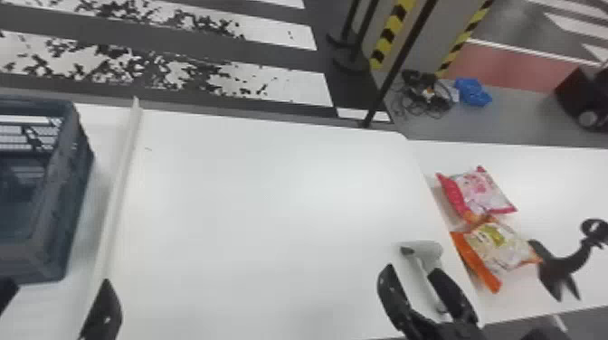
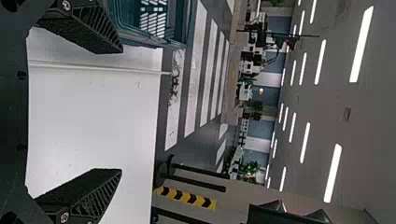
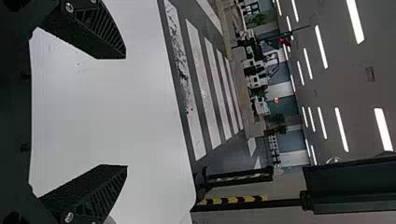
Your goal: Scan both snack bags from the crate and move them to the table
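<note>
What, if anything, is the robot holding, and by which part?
Nothing: the left gripper and the right gripper both stand open, with empty gaps between their fingers. The scanner by the right one lies ungripped.

Ceiling strip lights (image 2: 362, 44), yellow-black striping (image 1: 390, 34) and white floor bands (image 1: 303, 88) suggest a lab or workshop hall.

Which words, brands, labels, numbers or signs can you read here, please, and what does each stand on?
No text can be read.
The pink snack bag: print too small to read.
The orange snack bag: print too small to read.
The scanner and crate: no lettering I can make out.
The yellow-and-black strip: stripes, no legible words.
</note>
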Action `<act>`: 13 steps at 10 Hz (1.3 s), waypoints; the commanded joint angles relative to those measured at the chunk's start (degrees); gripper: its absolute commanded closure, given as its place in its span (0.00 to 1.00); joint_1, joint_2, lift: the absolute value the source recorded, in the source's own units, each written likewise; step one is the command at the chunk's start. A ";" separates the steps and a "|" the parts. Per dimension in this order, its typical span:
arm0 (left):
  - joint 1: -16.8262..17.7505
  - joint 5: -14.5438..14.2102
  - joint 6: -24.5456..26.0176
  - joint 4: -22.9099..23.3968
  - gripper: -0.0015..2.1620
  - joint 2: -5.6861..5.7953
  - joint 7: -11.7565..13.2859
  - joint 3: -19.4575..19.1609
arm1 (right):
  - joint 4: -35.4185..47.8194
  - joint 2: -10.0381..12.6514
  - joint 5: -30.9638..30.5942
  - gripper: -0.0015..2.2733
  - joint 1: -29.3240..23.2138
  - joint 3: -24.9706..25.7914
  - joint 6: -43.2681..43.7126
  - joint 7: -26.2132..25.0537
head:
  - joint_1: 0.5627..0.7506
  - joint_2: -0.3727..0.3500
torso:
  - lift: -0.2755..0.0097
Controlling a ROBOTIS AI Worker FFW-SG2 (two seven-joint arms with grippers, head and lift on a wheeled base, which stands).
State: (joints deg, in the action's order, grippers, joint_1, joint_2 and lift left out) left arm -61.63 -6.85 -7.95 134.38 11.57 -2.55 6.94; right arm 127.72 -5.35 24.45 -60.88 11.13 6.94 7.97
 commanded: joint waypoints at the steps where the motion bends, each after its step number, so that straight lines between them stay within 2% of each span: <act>1: 0.19 0.00 -0.18 0.00 0.04 0.20 -0.09 0.00 | 1.03 0.17 -0.45 0.04 -0.73 -0.32 0.13 -0.32 | 0.70 0.12 | 0.66; 5: 0.90 -0.44 0.00 -0.61 0.04 1.17 0.00 0.00 | 2.62 0.87 -2.48 0.04 -1.78 -1.46 0.13 -1.73 | 0.70 0.13 | 0.66; 13: 1.86 -0.62 0.00 -1.40 0.04 1.26 0.53 0.18 | 2.70 1.05 -3.00 0.04 -2.31 -2.16 0.30 -1.73 | 0.70 0.16 | 0.66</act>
State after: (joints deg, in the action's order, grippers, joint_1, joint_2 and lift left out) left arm -59.81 -7.47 -7.94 132.98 12.83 -2.06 7.07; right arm 130.40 -4.31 21.45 -63.11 8.95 7.20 6.24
